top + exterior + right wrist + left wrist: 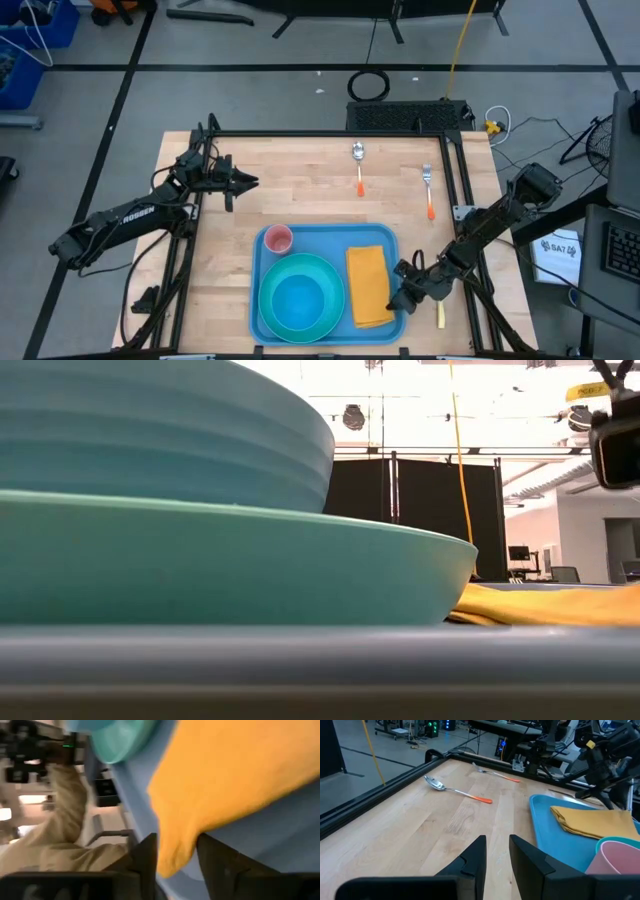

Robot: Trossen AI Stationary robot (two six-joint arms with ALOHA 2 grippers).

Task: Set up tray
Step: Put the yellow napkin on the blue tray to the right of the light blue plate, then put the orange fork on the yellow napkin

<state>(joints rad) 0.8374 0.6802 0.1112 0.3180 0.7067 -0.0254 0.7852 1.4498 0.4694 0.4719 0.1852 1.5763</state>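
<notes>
Your tray (330,240) sits at the near middle of the wooden table (300,190), and it carries a teal plate (325,275) with a blue bowl (298,302) resting in it, a pink cup (277,238) at the tray's far left corner, and a yellow-orange napkin (368,285) laid along its right side. Your right gripper (403,293) is down at the tray's right rim, by the napkin's near right corner; in the right wrist view its two dark fingers (145,852) stand a little apart with the napkin's corner (172,855) between them, but you cannot tell from these pictures whether they are pinching the cloth. Just beside that gripper, off the tray on the bare wood, lies a yellow-handled utensil (439,315). Your left gripper (245,182) hangs over the far left part of the table, well apart from the tray, with its fingers (476,856) spread a narrow gap and nothing between them. At the far side of the table lie an orange-handled spoon (359,166) and an orange-handled fork (428,188), near each other and clear of the tray
</notes>
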